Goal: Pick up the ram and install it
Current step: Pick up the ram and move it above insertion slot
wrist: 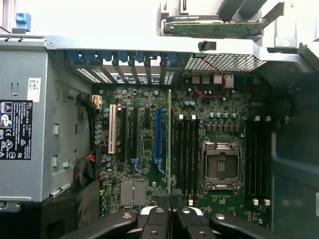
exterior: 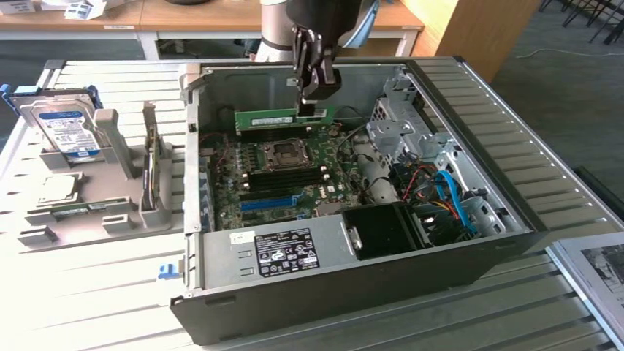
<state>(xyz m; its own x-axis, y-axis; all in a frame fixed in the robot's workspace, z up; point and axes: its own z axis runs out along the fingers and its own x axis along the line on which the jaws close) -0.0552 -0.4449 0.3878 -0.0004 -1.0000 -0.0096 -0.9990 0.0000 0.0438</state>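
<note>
Well off to the exterior view's left of the gripper (exterior: 312, 108), a grey stand (exterior: 98, 212) holds the hard drive (exterior: 64, 131) upright outside the open computer case (exterior: 410, 289). The gripper is clenched on the top edge of the ram (exterior: 278, 117), which hangs level and on edge just below it, over the motherboard (exterior: 283, 179) near the CPU socket (exterior: 286, 152). To the exterior view's right of the gripper sits the metal drive cage (exterior: 405, 131).

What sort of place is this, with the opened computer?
Probably a robotics lab or workshop: an opened desktop computer on a slatted metal table, a hard drive in a gray holder, wooden desks behind.
</note>
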